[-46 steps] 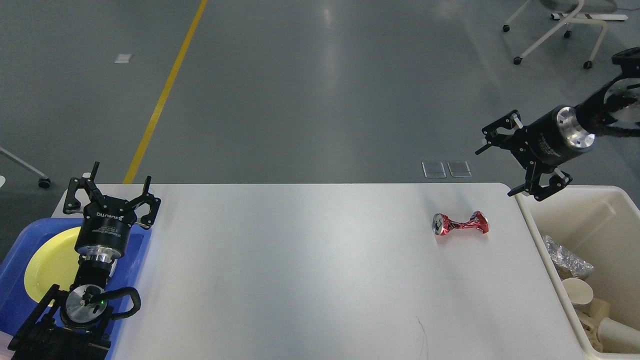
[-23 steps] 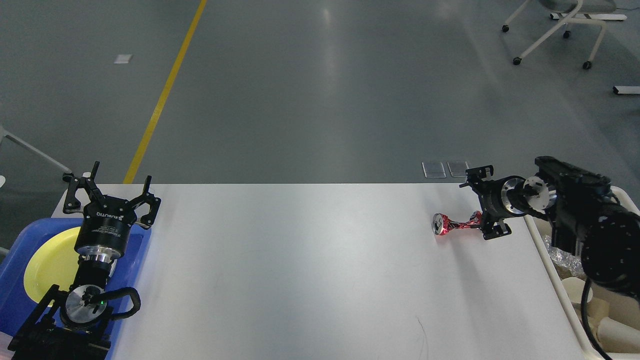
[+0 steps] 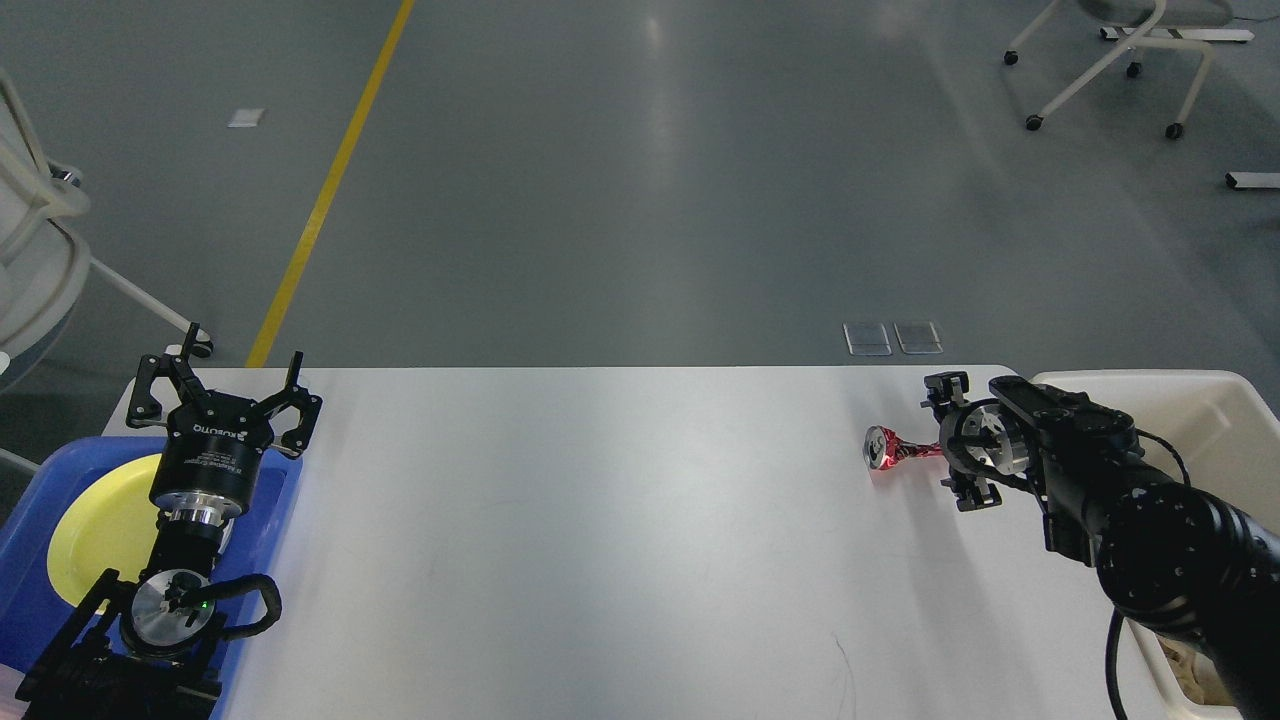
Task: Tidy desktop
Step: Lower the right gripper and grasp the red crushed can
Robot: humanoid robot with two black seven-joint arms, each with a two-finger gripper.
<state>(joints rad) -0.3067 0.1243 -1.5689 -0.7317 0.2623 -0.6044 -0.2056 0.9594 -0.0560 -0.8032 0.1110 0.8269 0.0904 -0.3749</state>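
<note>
The white desktop (image 3: 600, 520) fills the lower view. A crushed red can (image 3: 888, 448) lies on it near the far right edge. My right gripper (image 3: 955, 440) reaches in from the right, level with the can. Its fingers are spread, one behind and one in front of the can's right end, which it hides. I cannot see the pads touching the can. My left gripper (image 3: 225, 378) is open and empty, pointing up over the blue tray (image 3: 285, 500) at the far left.
A yellow plate (image 3: 95, 520) lies in the blue tray. A cream-white bin (image 3: 1200, 400) stands off the table's right edge, mostly behind my right arm. White wheeled chairs stand on the floor at the far left (image 3: 40, 230) and top right (image 3: 1120, 60).
My right arm has swung down from above the bin to the table and brought its open gripper around the can's right end. The can and left arm have not moved. A chair has rolled in at left.
</note>
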